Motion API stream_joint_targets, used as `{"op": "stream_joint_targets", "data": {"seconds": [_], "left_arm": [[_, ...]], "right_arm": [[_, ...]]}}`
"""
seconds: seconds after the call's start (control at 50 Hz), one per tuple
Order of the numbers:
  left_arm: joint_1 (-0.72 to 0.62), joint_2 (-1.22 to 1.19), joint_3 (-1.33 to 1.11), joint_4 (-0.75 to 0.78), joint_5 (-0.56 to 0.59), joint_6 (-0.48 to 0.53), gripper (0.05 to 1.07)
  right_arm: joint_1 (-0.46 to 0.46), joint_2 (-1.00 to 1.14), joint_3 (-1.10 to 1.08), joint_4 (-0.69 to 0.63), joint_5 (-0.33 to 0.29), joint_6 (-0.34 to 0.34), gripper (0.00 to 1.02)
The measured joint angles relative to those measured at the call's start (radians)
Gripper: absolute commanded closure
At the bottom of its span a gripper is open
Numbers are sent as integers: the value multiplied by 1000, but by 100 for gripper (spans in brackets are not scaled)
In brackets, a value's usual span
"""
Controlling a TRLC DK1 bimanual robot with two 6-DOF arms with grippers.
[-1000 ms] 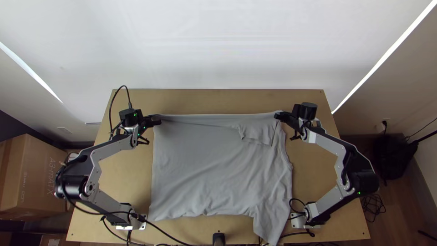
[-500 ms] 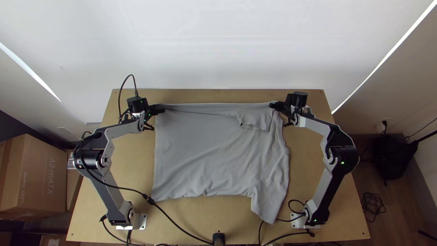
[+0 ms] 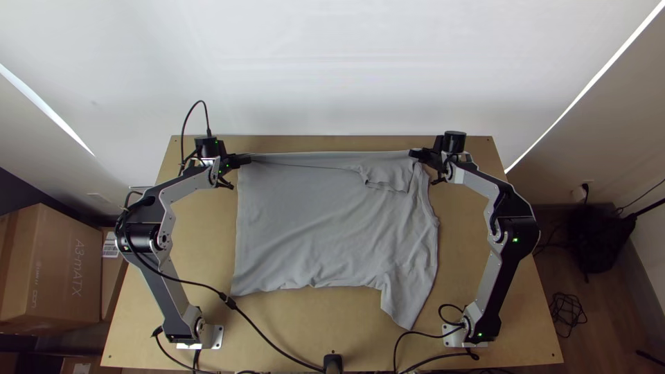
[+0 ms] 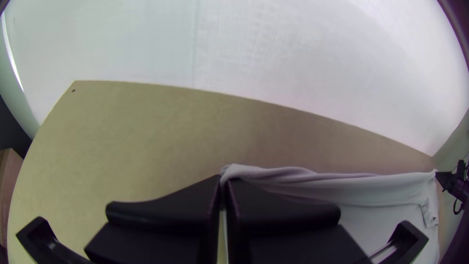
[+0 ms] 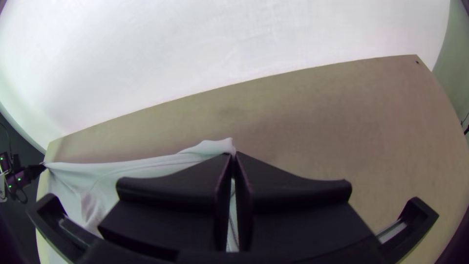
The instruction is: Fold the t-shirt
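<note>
L gripper & R gripper, both clamping fully closed on t-shirt corners, are hauling it twd the table's far edge, its sleeve sliding off the near edge, prob. straightening it for folding.

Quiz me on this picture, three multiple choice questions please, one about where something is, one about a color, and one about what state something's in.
1. Where do the left gripper and right gripper hold the t-shirt?
A) Near edge
B) Middle
C) Far edge

2. What color is it?
A) Grey
B) Red
C) Green

3. How does it lie?
A) Rolled up
B) Mostly spread
C) In a small square

Answers:
1: C, both ends of that edge meet fingers.
2: A, the top view shows grey cloth.
3: B, its broad body covers much of the table.
</note>
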Motion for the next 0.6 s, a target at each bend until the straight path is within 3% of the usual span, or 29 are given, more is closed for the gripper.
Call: {"op": "stream_joint_targets", "data": {"seconds": [0.22,0.6], "left_arm": [[1,-76,0,-131,13,0,105],[4,-332,-236,-98,34,-8,105]], "right_arm": [[-6,-59,9,-108,0,9,100],[-7,-237,-123,-119,0,11,100]]}}
